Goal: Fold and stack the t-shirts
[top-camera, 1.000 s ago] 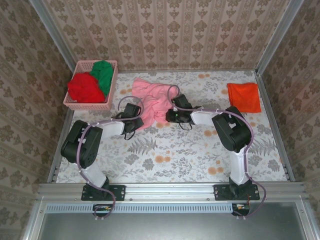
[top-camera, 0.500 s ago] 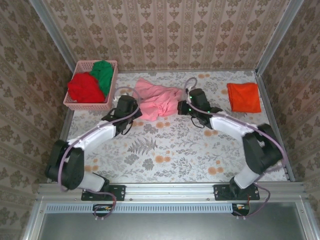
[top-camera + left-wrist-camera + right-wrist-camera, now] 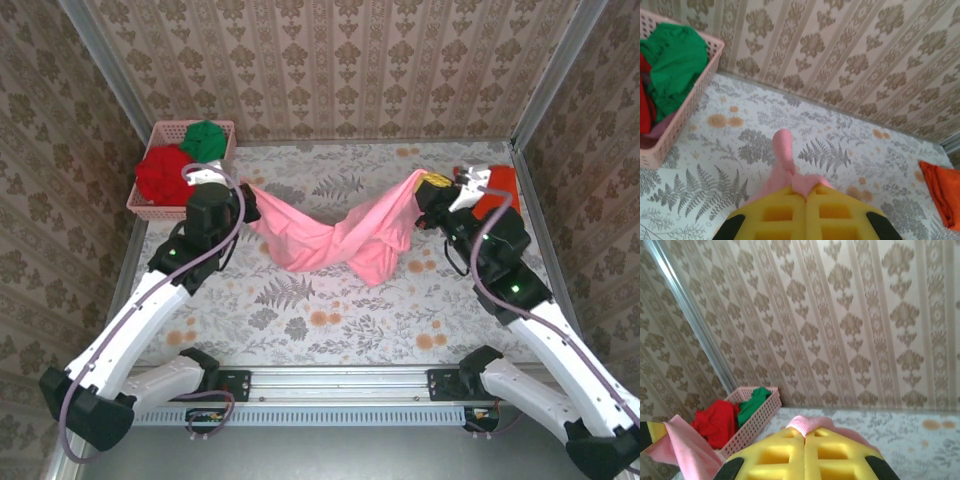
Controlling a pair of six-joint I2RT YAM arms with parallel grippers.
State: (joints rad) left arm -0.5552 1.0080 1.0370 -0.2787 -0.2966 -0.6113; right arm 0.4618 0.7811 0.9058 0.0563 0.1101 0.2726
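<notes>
Top external: left gripper (image 3: 243,201) and right gripper (image 3: 424,190) each pinch the pink t-shirt (image 3: 330,238).

Beige wallpaper (image 3: 340,70) with vertical stripes and damask motifs covers the back wall and both side walls, which meet at grey metal corner posts (image 3: 105,70). The table (image 3: 330,300) wears a pale cover printed with grey ferns and orange flowers. An aluminium rail (image 3: 340,380) runs along its near edge. The light is soft and even.
</notes>
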